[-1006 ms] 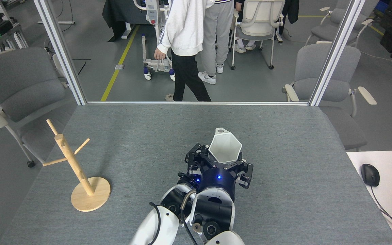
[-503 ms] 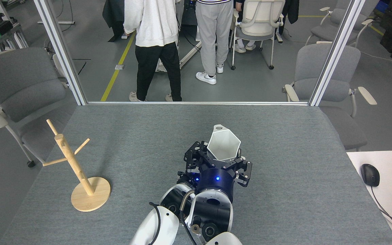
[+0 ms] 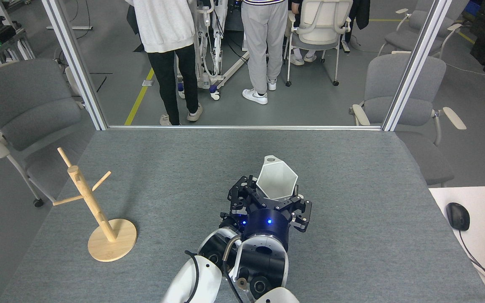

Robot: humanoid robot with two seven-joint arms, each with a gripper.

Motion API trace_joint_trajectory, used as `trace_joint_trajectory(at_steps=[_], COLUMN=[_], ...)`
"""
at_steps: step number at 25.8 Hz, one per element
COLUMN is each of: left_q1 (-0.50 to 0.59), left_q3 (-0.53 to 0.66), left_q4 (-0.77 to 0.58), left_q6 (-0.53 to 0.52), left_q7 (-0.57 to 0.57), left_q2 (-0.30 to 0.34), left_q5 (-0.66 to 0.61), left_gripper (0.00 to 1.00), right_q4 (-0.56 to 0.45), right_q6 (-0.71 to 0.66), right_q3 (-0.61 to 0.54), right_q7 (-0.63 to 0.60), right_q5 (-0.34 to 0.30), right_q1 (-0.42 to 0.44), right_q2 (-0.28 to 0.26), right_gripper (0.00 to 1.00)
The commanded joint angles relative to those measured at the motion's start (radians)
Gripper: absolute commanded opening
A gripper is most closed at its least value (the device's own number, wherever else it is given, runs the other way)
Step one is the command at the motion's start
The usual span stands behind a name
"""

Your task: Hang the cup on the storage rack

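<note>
Head view: right pincer is open around the cup, black fingers spread low by its faceted sides. Cup sits at the pincer's far end, open hexagonal mouth tipped up toward the camera, ring handle on the side away from the pincer. Can't tell whether the cup's base touches the desk or is clear of it. Left pincer is jammed right beside the right one, on its left and touching or nearly touching the cup wall. Too dark and end-on, so can't tell if it's released or clenched.

Storage rack stands well off to the pincer's left, nearer the desk's left edge, no cup on it. All the hanging is still to do.

Risks, as judgement:
- Grip is on slanted matte facets, so the cup could twist or slide out during the long sideways carry.
- Handle points away from the pincer, not toward the rack, so a big wrist turn is needed. If short, the peg misses the small ring.
- Pegs are thin and angled up and the ring hole is small, so a slight offset makes the cup wall hit the peg instead.
- Rack is light wood on a disc base. A push on the pole could tip it or shove it off the desk edge.
- Two pincers packed together could foul each other when one moves.
- Letting go before the ring seats drops the cup.
</note>
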Motion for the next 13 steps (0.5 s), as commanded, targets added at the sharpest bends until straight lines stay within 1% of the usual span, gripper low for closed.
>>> trace_joint_trajectory(at_steps=[1,3,6,10,13], left_q1=[0.000,0.000,0.000,0.000,0.000], left_q3=[0.000,0.000,0.000,0.000,0.000], left_q4=[0.000,0.000,0.000,0.000,0.000], left_q6=[-0.027,-0.027,-0.027,-0.027,-0.027], left_q7=[0.001,0.001,0.001,0.001,0.001], left_q2=[0.000,0.000,0.000,0.000,0.000], left_q5=[0.000,0.000,0.000,0.000,0.000], left_gripper=[0.09,0.09,0.09,0.09,0.09], right_q4=[0.000,-0.001,-0.001,-0.001,-0.001], right_q6=[-0.031,-0.028,-0.031,-0.034,-0.035], right_q3=[0.169,0.169,0.167,0.169,0.167], right_q7=[-0.150,-0.217,-0.369,-0.509,-0.638], right_q5=[0.003,0.004,0.000,-0.002,-0.005], right_q1=[0.004,0.004,0.004,0.004,0.005], right_q2=[0.000,0.002,0.002,0.002,0.002], right_gripper=[0.99,0.99,0.99,0.99,0.99])
